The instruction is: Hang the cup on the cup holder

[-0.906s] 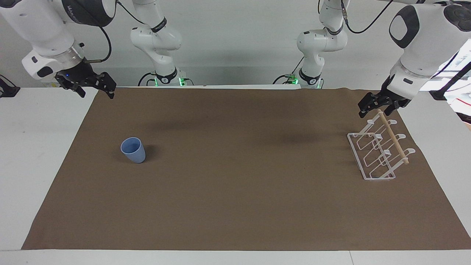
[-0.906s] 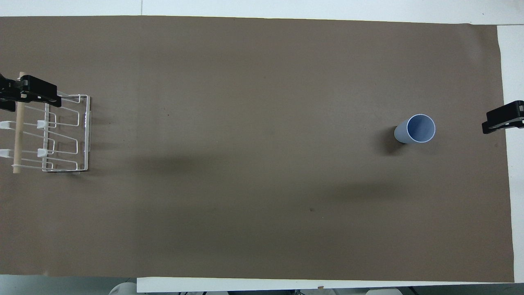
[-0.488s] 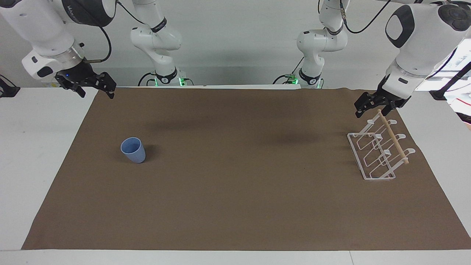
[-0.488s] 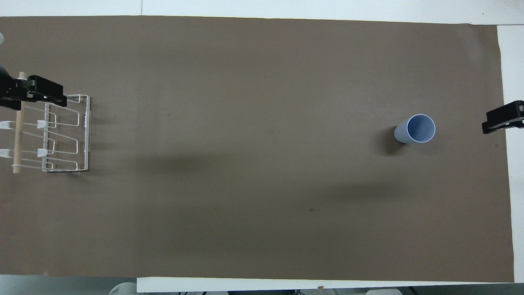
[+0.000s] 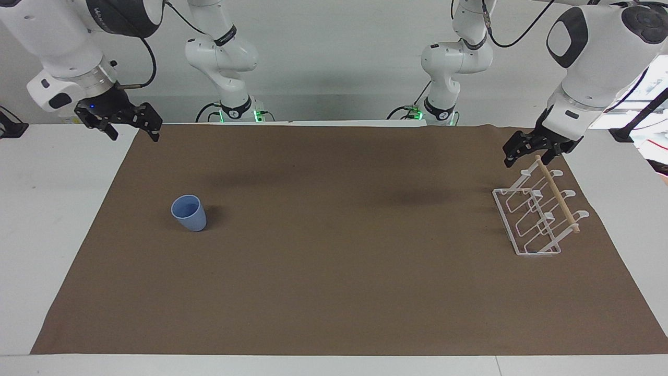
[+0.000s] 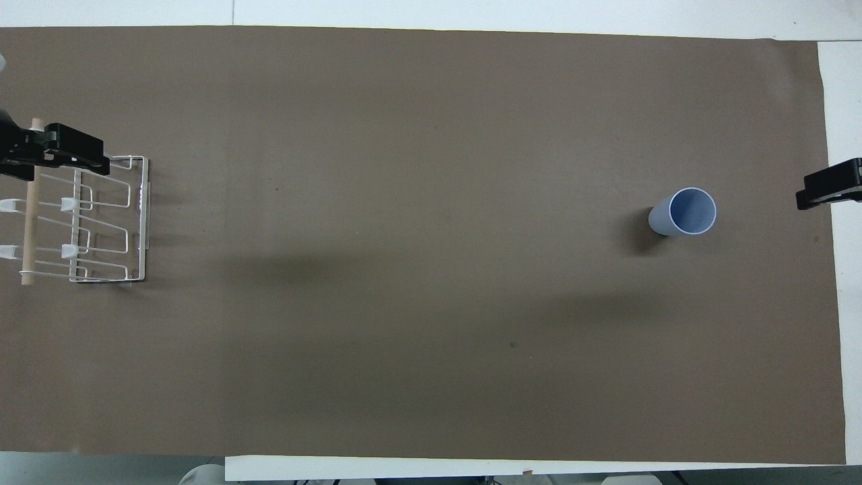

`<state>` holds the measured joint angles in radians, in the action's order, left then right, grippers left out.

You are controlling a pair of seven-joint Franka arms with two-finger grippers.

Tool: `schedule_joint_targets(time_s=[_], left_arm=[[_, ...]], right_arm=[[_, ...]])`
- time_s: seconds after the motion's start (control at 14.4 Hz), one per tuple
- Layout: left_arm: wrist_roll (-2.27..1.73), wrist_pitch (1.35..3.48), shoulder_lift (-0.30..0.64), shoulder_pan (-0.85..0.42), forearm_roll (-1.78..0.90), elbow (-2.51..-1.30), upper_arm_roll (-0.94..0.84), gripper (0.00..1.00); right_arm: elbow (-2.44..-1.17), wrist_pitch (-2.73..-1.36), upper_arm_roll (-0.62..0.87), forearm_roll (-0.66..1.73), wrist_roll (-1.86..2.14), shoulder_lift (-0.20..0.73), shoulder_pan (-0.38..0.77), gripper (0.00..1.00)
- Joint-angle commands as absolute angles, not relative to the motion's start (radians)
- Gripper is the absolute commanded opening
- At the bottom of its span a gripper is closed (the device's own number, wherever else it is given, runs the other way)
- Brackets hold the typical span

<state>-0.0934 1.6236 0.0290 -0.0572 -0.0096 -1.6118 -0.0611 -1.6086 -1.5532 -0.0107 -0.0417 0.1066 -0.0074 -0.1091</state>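
The light blue cup [image 5: 189,213] stands upright, mouth up, on the brown mat toward the right arm's end of the table; it also shows in the overhead view [image 6: 681,212]. The white wire cup holder [image 5: 537,214] with its wooden rod [image 5: 557,194] stands toward the left arm's end [image 6: 101,219]. My left gripper [image 5: 528,155] is open and empty, up over the rod's end nearer to the robots [image 6: 44,156]. My right gripper [image 5: 133,130] is open and empty, raised over the mat's edge at the cup's end. One of its fingers [image 6: 832,190] shows in the overhead view.
A brown mat [image 5: 334,292] covers most of the white table [image 5: 47,209]. The two arm bases [image 5: 235,112] [image 5: 438,112] stand at the robots' edge of the table.
The left gripper has hardly moved, still over the rod's end. The right gripper has drifted slightly outward. Cup and cup holder have not moved.
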Motion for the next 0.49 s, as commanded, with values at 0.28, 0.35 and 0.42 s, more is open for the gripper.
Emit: schedule_joint_targets(time_s=[0.28, 0.35, 0.42], left_arm=[[-0.091, 1.655, 0.022, -0.067, 0.000, -1.634, -0.051, 1.00], [-0.091, 1.661, 0.014, -0.067, 0.000, -1.652, -0.051, 1.00], [-0.089, 1.667, 0.011, -0.063, 0.000, -1.663, -0.051, 1.00]], right_arm=[[-1.854, -1.879, -0.011, -0.015, 0.178, 0.051, -0.123, 0.91], [-1.871, -1.922, -0.011, -0.014, 0.190, 0.076, -0.120, 0.91], [-1.871, -1.940, -0.011, -0.014, 0.205, 0.099, -0.117, 0.91]])
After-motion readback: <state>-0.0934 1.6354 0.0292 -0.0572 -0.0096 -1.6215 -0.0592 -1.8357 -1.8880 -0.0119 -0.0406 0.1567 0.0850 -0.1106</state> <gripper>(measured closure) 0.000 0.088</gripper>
